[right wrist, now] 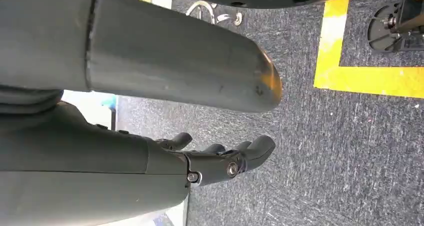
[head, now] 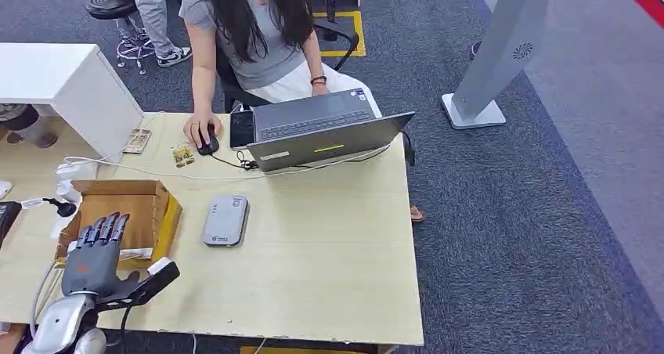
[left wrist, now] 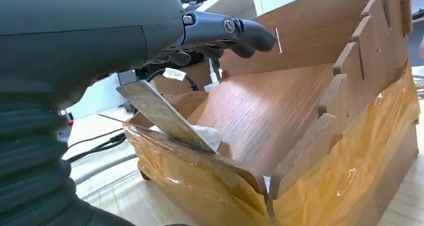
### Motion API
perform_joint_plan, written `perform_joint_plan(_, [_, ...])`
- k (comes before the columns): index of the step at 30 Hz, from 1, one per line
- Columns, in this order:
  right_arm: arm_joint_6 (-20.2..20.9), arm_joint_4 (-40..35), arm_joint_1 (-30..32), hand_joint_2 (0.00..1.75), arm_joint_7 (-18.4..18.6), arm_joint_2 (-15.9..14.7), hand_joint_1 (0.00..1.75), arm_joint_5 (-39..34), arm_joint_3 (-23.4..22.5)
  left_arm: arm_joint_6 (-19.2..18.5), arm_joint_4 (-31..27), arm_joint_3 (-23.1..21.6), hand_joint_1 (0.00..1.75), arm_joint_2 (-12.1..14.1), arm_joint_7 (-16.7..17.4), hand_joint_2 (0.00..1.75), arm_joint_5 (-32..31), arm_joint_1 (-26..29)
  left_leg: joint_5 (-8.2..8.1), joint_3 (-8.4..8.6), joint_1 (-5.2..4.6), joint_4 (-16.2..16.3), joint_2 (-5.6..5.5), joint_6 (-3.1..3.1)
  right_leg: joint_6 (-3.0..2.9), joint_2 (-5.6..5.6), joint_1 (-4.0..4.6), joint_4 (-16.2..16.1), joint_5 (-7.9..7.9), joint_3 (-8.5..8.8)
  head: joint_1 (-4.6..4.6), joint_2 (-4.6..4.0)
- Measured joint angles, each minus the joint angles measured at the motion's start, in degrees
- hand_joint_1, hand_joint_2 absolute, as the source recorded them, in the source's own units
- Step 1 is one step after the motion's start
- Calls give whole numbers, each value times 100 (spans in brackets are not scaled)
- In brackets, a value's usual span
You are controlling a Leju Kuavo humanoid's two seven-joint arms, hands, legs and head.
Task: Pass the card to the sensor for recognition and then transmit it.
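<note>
Left robot hand [head: 95, 248] raised with fingers extended and apart; right robot hand [right wrist: 220, 158] hangs, fingers nearly straight.

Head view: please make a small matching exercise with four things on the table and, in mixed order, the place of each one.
Things:
1. wooden box
2. grey card reader
3. laptop
4. black mouse

Places:
A. under the person's hand
B. flat on the table, beside the box
C. far edge of the table, in front of the person
D. just ahead of the left hand

Pairs: 1-D, 2-B, 3-C, 4-A
</note>
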Motion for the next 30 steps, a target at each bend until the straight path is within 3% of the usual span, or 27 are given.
perform_joint_plan(15, [-2,0,0,0,-11,-2,0,9,0,2,-30,0,0,15,4,175,68,0,0,0,0,0,0,0,0,0,0,0,0,0,2,0])
perform_joint_plan(30, [0,0,1,0,-85,-9,0,15,-2,-155,-273,0,0,195,2,175,192,-13,0,0,1,0,0,0,0,0,0,0,0,0,2,0])
